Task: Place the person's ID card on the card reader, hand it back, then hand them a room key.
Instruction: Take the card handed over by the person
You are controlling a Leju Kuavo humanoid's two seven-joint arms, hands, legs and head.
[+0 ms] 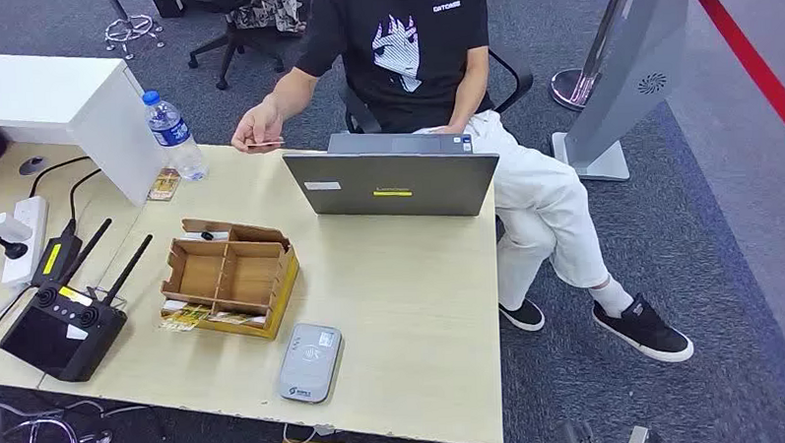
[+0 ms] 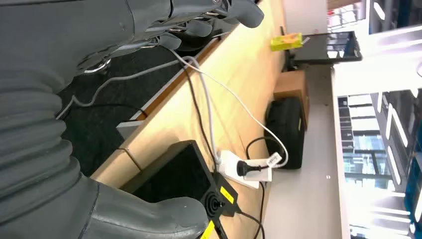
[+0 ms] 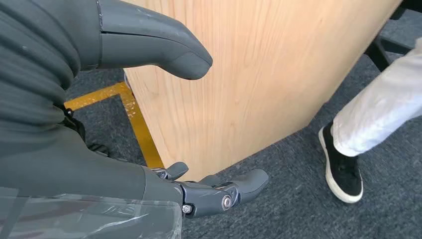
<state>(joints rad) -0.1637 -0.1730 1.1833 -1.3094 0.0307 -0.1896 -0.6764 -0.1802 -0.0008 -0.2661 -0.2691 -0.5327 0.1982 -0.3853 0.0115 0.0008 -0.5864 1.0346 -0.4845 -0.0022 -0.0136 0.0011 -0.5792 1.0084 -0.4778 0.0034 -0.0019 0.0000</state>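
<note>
A seated person in a black T-shirt holds a small ID card (image 1: 261, 143) out over the far edge of the wooden table (image 1: 411, 300). The grey card reader (image 1: 311, 362) lies flat near the front edge. A cardboard divider box (image 1: 229, 274) stands left of the reader, with printed cards (image 1: 187, 316) at its front. My left hand (image 2: 99, 35) is at the table's edge with its fingers (image 2: 199, 22) apart and nothing in it. My right hand (image 3: 74, 124) is low beside the table's wooden side, thumb and fingers (image 3: 224, 191) spread, holding nothing.
An open grey laptop (image 1: 392, 182) stands in front of the person. A water bottle (image 1: 176, 133), a white power strip (image 1: 24, 234) and a black controller with antennas (image 1: 62, 332) sit on the left. The person's legs and shoes (image 1: 644, 326) are right of the table.
</note>
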